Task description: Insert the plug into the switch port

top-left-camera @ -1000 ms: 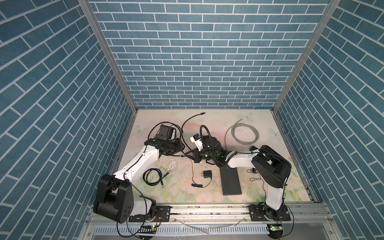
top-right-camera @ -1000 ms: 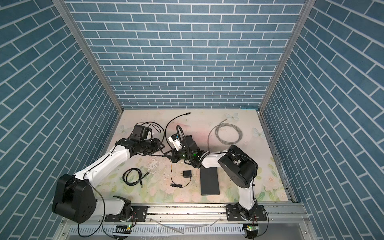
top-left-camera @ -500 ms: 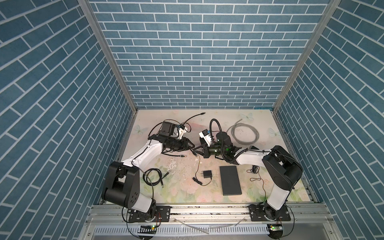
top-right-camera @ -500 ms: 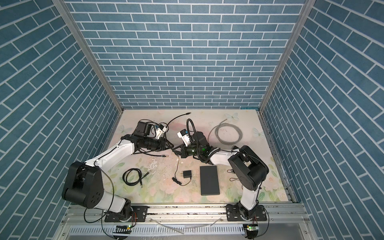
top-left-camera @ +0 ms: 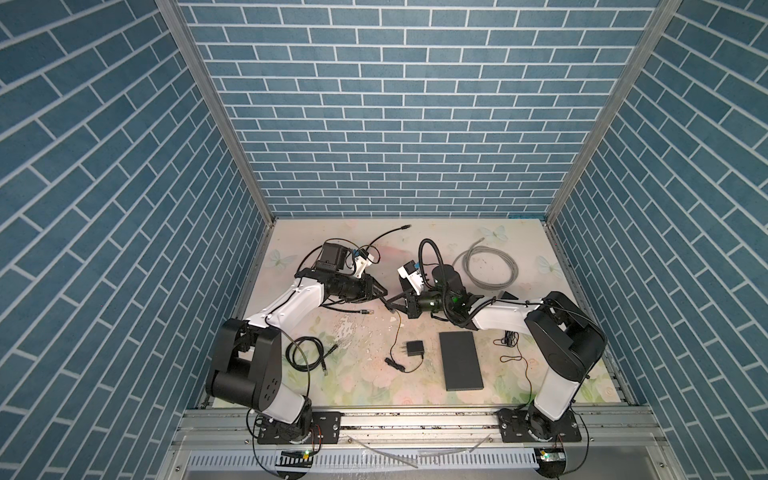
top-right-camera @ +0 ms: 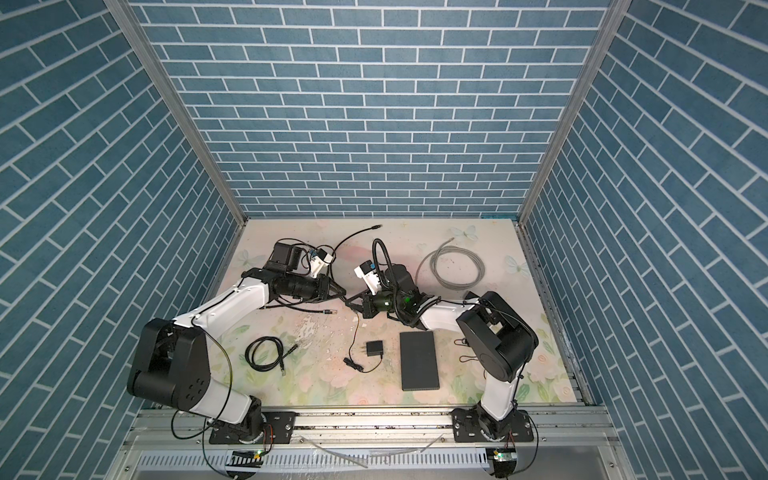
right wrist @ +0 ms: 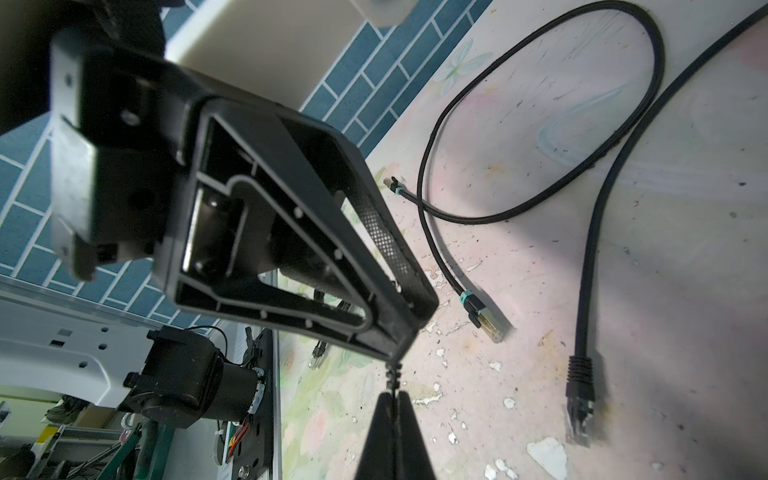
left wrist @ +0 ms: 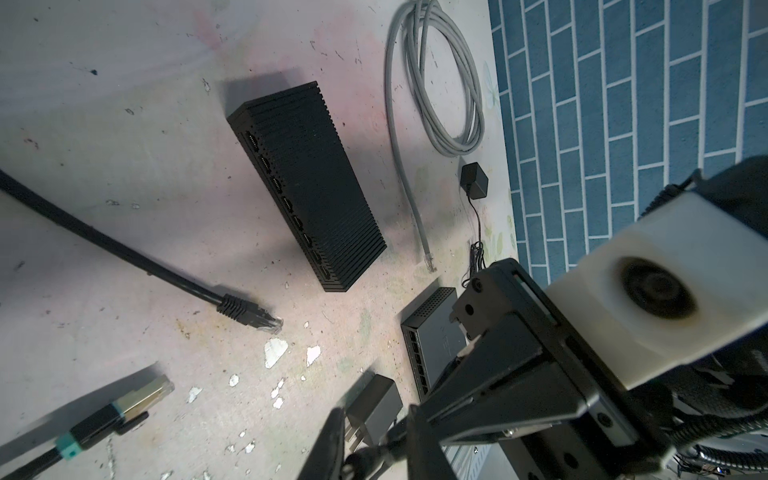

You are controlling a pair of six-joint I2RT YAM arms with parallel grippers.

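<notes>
Desk (top-left-camera: 436, 235): strewn with loose cables (left wrist: 239, 311), on which a trailing lead could be caught.
Flat switch (top-left-camera: 461, 359): held down by nothing; it could be shoved along the desk by a skewed push.
Ribbed switch (left wrist: 307, 183): set apart from the flat switch, toward the back wall (top-left-camera: 395, 124); which switch is meant cannot be told, so the wrong one could be approached.
Left gripper (top-left-camera: 383, 296): jaws partly apart on either side of the plug (right wrist: 392, 372); no pinch is seen.
Right gripper (right wrist: 393, 397): clamped on the plug behind its ribbed sleeve; were it released too early, the plug would be dropped.
Adapter (top-left-camera: 414, 348): just beside the flat switch; it could be dragged by its thin lead.
Plug: held in the air between both gripper tips, beyond the flat switch toward the back wall, touching neither switch.
Ports (left wrist: 417, 361): the nearest thing to containers here; all those seen are empty.
</notes>
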